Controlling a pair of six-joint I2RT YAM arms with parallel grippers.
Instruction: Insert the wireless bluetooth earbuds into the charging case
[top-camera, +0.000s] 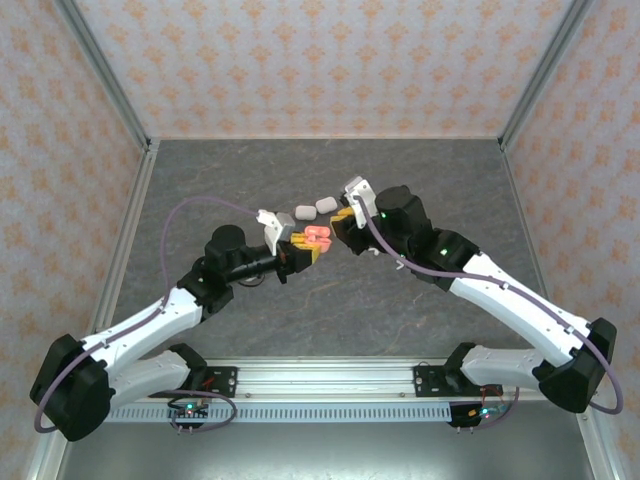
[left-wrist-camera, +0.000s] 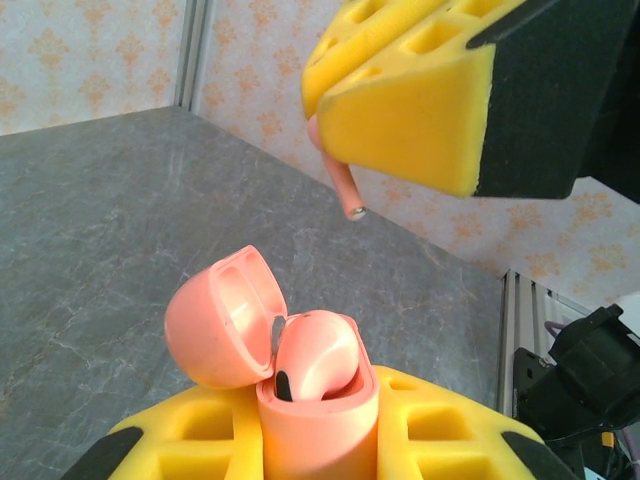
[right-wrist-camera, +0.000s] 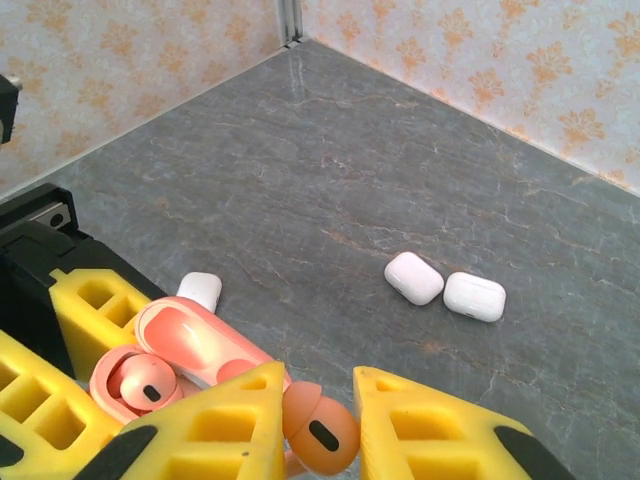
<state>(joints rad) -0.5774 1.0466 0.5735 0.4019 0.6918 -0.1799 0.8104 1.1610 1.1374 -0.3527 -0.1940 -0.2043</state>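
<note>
Mid-scene: L gripper clamps open pink charging case, one earbud seated. R gripper, closed on second pink earbud, hangs just right & above; stem points down at case mouth. R arm's move, prob.

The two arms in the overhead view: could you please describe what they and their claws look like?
The left arm and right arm both have white link covers and black joint housings, with a thin purple-grey cable looping alongside each. The left claw and right claw carry chunky yellow fingers with square pockets and black patches.
</note>
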